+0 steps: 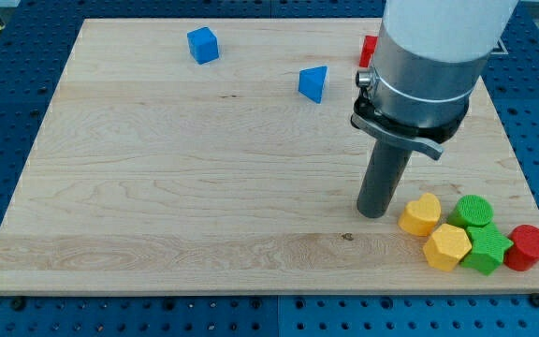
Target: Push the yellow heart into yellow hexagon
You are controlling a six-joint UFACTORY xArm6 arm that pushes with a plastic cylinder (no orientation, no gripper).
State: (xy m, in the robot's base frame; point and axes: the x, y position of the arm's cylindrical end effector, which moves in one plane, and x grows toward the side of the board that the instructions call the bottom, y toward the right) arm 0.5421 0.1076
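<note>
Yellow heart (420,214) touching yellow hexagon (447,247), smooth wooden board (176,168).

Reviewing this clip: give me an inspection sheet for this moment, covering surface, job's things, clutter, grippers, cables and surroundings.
Surface: pale wooden board, flat, with a small dark spot.
Job's things: yellow heart and yellow hexagon sit at the view's lower right, touching or nearly so.
Clutter: green cylinder, green star and red cylinder crowd beside the hexagon; blue cube and blue triangular block near the view's top; a red block partly hidden behind the arm.
Grippers: none; my tip rests just left of the yellow heart.
Cables: nothing seen.
Surroundings: blue perforated base around the board.
</note>
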